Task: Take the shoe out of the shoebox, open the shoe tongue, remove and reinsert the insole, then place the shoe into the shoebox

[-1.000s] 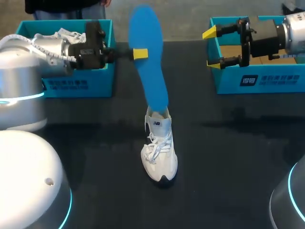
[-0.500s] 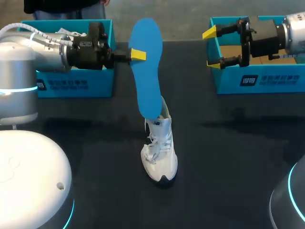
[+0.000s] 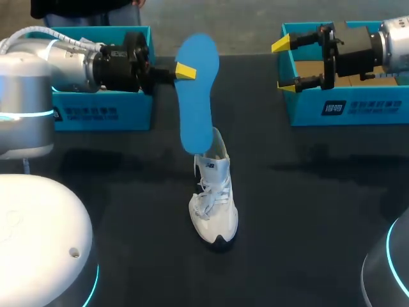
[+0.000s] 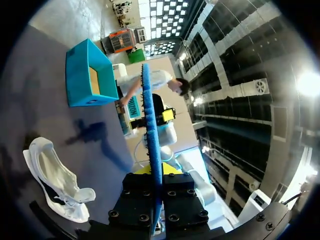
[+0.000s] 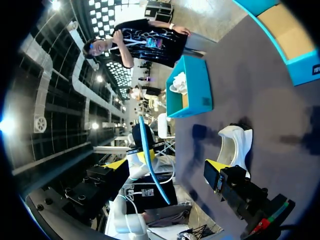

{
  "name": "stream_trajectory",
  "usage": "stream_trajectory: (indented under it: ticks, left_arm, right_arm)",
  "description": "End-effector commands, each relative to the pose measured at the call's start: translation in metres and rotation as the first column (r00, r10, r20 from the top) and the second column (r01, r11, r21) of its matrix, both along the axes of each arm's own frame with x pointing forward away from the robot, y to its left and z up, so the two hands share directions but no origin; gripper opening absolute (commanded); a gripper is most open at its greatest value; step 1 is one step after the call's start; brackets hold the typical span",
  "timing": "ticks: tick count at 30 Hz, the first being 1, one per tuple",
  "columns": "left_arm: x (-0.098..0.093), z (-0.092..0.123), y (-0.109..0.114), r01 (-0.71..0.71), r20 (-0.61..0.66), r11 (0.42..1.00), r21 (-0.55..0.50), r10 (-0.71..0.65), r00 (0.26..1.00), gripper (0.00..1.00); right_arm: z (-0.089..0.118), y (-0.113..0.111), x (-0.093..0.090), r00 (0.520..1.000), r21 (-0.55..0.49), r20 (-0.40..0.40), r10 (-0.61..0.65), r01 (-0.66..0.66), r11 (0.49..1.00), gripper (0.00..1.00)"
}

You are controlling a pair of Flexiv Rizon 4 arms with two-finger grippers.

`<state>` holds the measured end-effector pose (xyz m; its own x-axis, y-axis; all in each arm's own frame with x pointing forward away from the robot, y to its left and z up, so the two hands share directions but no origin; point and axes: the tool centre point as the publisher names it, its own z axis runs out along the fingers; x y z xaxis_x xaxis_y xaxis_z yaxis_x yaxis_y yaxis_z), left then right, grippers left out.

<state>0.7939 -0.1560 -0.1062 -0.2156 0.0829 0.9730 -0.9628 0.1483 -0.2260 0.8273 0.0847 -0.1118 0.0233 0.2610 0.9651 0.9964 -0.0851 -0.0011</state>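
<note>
Insole (image 3: 195, 96), blue, is clamped between the fingers of the left gripper (image 3: 185, 71), roughly level and well above the white sneaker (image 3: 214, 198) standing on the black table (image 3: 307, 211). The left shoebox (image 3: 102, 112) holds something white (image 5: 178, 82). The right shoebox (image 3: 348, 105) shows a brown floor, and the right gripper (image 3: 284, 64) is spread wide at its end wall. The insole has sunk lower over the past second.

In the head view you see only one yellow tip of your left gripper (image 3: 185, 71); the other is behind the blue insole (image 3: 195, 96). The insole's near end is in the air above the heel opening of the white shoe (image 3: 214, 198), so it does not reach inside. Your left arm (image 3: 77, 64) hides much of the left shoebox (image 3: 102, 114). The right shoebox (image 3: 348, 105) is cut off at the view's edge.
</note>
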Motion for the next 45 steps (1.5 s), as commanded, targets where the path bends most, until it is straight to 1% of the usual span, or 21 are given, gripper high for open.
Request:
stream_trajectory:
  ticks: [1,4,6,8,9,10,16,20,24,34,36,39,43,45]
  left_arm:
    - [0.005,-0.01,-0.004,-0.013,-0.03,0.999,-0.039,0.011,0.999,0.0]
    - [0.009,-0.011,-0.003,-0.023,-0.048,0.999,-0.044,0.021,0.999,0.0]
    - [0.012,-0.011,-0.003,-0.024,-0.083,0.999,-0.029,0.021,0.996,0.0]
    - [0.015,-0.013,-0.003,-0.025,-0.124,1.0,0.009,0.025,0.992,0.0]
    - [0.016,-0.014,-0.004,-0.023,-0.129,1.0,0.01,0.024,0.991,0.0]
    - [0.017,-0.014,-0.004,-0.036,-0.144,0.999,0.006,0.037,0.989,0.0]
    - [0.02,-0.016,-0.008,-0.008,-0.203,1.0,-0.02,0.003,0.979,0.0]
    - [0.023,-0.02,-0.01,0.031,-0.269,0.999,-0.02,-0.035,0.962,0.0]
    - [0.027,-0.025,-0.012,0.046,-0.297,0.999,-0.03,-0.053,0.953,0.0]
    - [0.035,-0.025,-0.017,0.073,-0.29,0.996,-0.044,-0.083,0.954,0.0]
    - [0.036,-0.025,-0.018,0.072,-0.288,0.996,-0.045,-0.082,0.954,0.0]
    - [0.037,-0.025,-0.019,0.067,-0.286,0.997,-0.04,-0.076,0.955,0.0]
    - [0.037,-0.025,-0.019,0.067,-0.286,0.997,-0.04,-0.076,0.955,0.0]
    - [0.037,-0.025,-0.019,0.067,-0.286,0.997,-0.04,-0.076,0.955,0.0]
  right_arm:
    - [0.006,0.007,0.002,1.0,-0.07,-0.009,0.005,-0.005,0.998,1.0]
    - [0.012,0.01,0.0,1.0,-0.122,-0.003,-0.008,0.008,0.993,1.0]
    - [0.017,0.014,0.0,1.0,-0.176,-0.017,-0.018,0.015,0.984,1.0]
    - [0.021,0.017,-0.001,1.0,-0.196,-0.01,-0.018,0.015,0.981,1.0]
    - [0.023,0.018,-0.002,1.0,-0.203,-0.009,-0.019,0.017,0.979,1.0]
    - [0.025,0.019,-0.002,1.0,-0.212,-0.004,-0.017,0.016,0.977,1.0]
    - [0.032,0.022,-0.005,1.0,-0.251,0.011,-0.019,0.021,0.968,1.0]
    - [0.04,0.024,-0.008,1.0,-0.309,0.016,-0.022,0.026,0.951,1.0]
    - [0.049,0.03,-0.011,0.999,-0.37,0.019,-0.026,0.031,0.928,1.0]
    - [0.074,0.051,-0.018,0.999,-0.52,0.029,-0.025,0.037,0.853,1.0]
    - [0.078,0.057,-0.02,0.999,-0.563,0.024,-0.034,0.042,0.826,1.0]
    - [0.081,0.068,-0.023,0.999,-0.61,0.016,-0.033,0.035,0.792,1.0]
    - [0.083,0.08,-0.026,0.999,-0.679,0.005,-0.052,0.041,0.733,1.0]
    - [0.083,0.084,-0.026,0.998,-0.689,0.0,-0.058,0.042,0.723,1.0]
